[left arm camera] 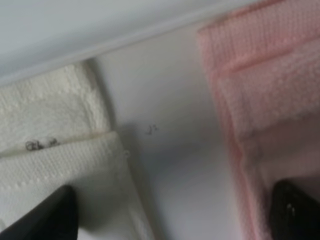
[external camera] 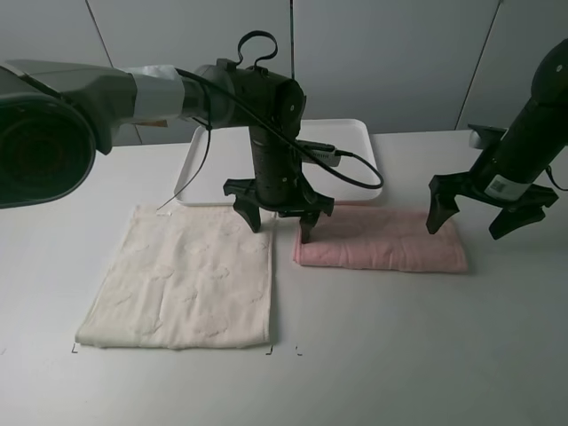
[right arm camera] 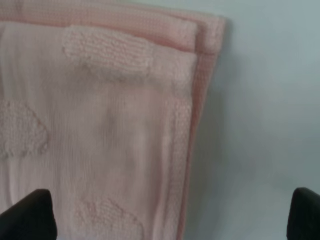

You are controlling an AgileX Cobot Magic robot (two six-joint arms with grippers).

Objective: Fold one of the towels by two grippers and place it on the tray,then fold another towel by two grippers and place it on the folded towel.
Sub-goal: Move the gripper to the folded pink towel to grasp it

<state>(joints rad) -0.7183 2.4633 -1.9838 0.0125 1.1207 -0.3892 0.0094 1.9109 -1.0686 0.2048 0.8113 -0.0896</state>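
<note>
A pink towel (external camera: 382, 241), folded into a narrow strip, lies on the table in front of the white tray (external camera: 355, 133). A cream towel (external camera: 182, 280) lies spread flat to its left. My left gripper (external camera: 280, 226) is open above the gap between the two towels, one finger over each; the left wrist view shows the cream towel (left arm camera: 55, 150), the pink towel (left arm camera: 265, 100) and the tray rim (left arm camera: 125, 42). My right gripper (external camera: 475, 222) is open over the pink towel's right end, whose corner (right arm camera: 125, 125) fills the right wrist view.
The white table (external camera: 399, 355) extends in front of both towels. Small black marks (external camera: 271, 349) sit near the cream towel's front corners. A grey panel wall stands behind the tray.
</note>
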